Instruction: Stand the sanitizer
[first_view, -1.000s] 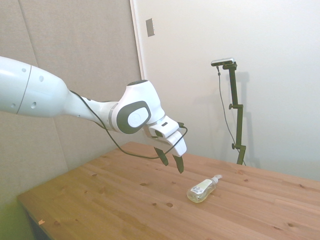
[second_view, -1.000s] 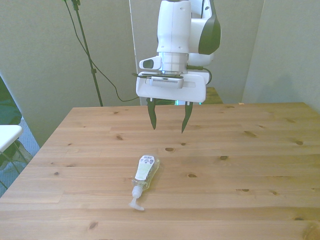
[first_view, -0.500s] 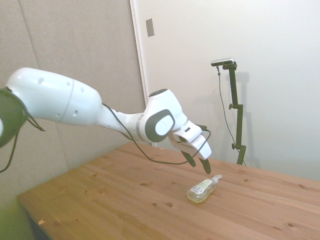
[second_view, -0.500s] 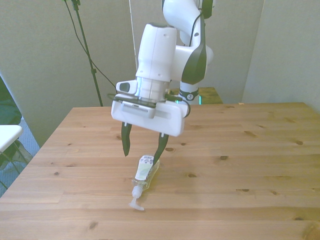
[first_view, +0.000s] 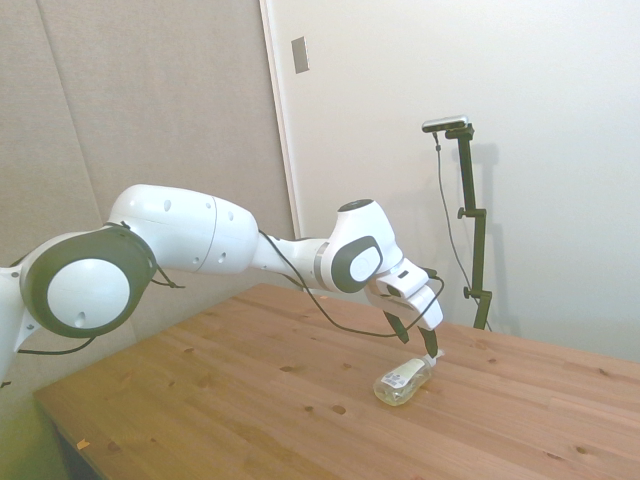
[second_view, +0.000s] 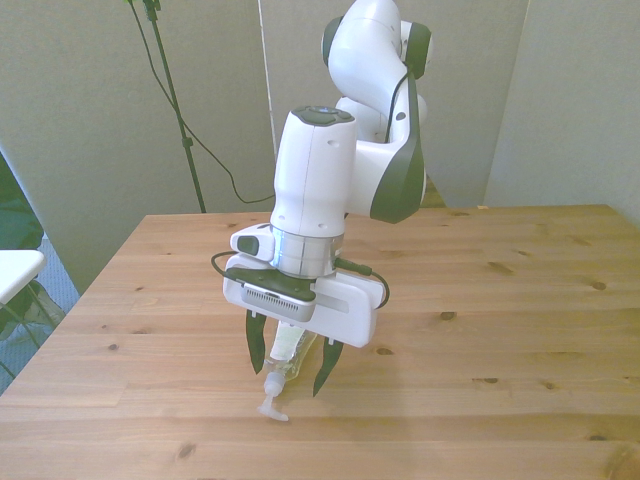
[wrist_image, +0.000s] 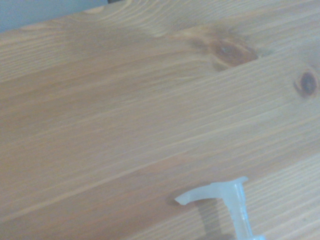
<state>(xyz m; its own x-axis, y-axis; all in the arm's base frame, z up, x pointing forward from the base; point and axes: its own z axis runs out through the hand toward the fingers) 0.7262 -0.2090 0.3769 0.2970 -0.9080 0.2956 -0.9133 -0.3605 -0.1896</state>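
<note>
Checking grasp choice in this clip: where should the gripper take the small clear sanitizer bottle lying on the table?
Probably across the neck end of the small clear sanitizer bottle, from above: it lies flat on the wooden table, and the open gripper already straddles that end.

Setting: robot lab or test room | Evidence: white robot arm at a bare wooden counter | Walls: grey fabric acoustic-style panels behind the arm, plain white wall beyond the hand | Fixtures: small grey wall plate above the hand
</note>
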